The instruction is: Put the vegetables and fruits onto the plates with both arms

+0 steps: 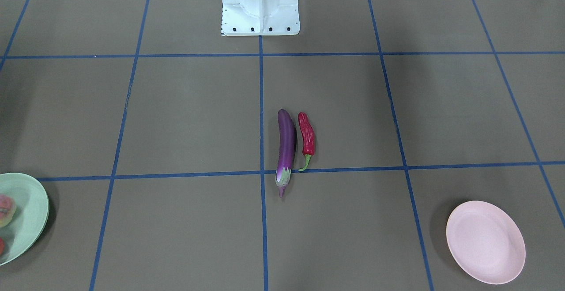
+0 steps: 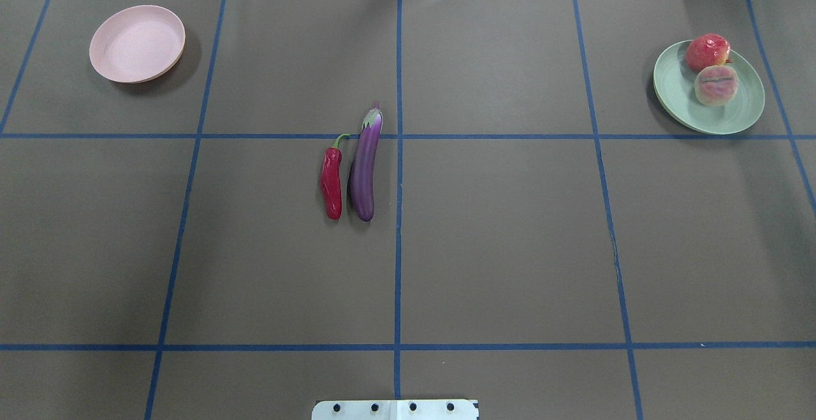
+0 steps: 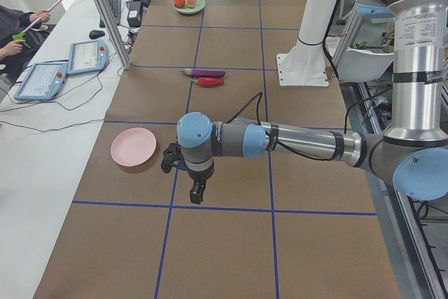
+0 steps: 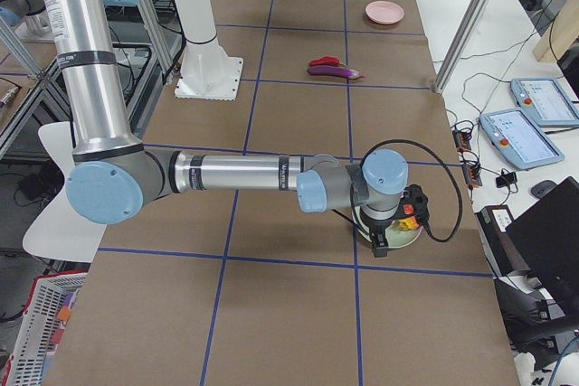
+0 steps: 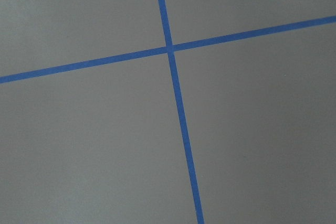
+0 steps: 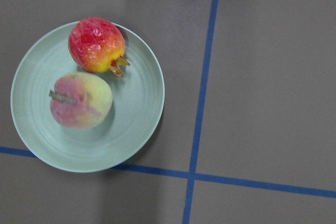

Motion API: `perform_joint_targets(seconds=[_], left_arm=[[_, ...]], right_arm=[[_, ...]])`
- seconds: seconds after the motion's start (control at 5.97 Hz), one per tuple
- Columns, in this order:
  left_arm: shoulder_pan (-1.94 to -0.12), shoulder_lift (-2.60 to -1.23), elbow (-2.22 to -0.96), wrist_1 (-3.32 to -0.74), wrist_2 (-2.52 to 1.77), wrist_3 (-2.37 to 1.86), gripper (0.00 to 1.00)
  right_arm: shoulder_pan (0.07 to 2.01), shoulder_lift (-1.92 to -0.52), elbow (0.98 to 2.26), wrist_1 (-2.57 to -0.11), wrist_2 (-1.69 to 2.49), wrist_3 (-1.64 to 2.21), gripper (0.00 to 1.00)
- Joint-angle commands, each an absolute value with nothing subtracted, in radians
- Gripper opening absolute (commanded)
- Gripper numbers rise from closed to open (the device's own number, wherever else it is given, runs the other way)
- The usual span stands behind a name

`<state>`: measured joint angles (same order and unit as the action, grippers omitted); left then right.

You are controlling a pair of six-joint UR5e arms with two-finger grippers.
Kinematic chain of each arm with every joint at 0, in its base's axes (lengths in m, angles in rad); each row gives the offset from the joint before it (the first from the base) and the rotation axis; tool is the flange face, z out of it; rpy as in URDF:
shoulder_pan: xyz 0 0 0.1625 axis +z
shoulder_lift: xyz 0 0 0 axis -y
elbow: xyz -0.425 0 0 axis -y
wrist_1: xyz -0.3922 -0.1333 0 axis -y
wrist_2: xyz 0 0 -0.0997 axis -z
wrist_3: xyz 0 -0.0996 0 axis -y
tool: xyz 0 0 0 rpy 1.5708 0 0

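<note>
While both arms reach out low over the brown bench [image 2: 510,248], the vegetables lie bare at its middle: seen from behind the robot, the purple eggplant [image 2: 365,165] and the red chili pepper [image 2: 331,183] rest side by side, just apart, the chili at the eggplant's 9 o'clock, both stems pointing to 12 o'clock, the eggplant's across a blue tape line [image 2: 398,248] and the chili's reaching it. Off at 10 o'clock sits the pink plate [image 2: 137,44], with nothing on it. At 2 o'clock the mint green plate [image 2: 676,98] carries both fruits, the pomegranate [image 2: 707,52] at the plate's 12 o'clock rim and the peach [image 2: 716,85] near its centre, the two touching or nearly so. The left arm [image 3: 301,141] stretches across the bench with its left pincer [image 3: 197,192] pointing down beside the pink plate; its fingers stand wide. The right arm [image 4: 235,172] holds the right pincer [image 4: 380,240] above the mint green plate, its fingers wide open; its wrist camera looks straight down on both fruits.
</note>
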<state>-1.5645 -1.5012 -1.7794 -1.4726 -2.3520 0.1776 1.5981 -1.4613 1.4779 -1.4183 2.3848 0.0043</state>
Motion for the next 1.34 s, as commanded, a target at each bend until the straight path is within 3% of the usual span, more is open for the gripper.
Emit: perform_joint_targets(seconds=[0.0,0.17,0.5,1.17], left_arm=[[-1.546,-1.544,-1.79,-1.53,-2.352,0.17,1.0],[-1.54,-1.589,-1.757,-1.662,-2.346,0.163,1.0],[-1.459,-1.659,-1.759,-1.666,-2.353,-0.135,1.0],[-1.14,-1.825,-1.743,-1.746,-2.335,-0.481,1.0]], right_arm=[[1.609,-1.578,1.555,-1.428,2.381,0.007,1.0],[1.609,-1.592,1.58,-1.445,2.379,0.012,1.0],[1.608,-1.621,1.635,-1.457,2.378,0.048,1.0],[1.608,-1.623,1.643,-1.448,2.382,0.046,1.0]])
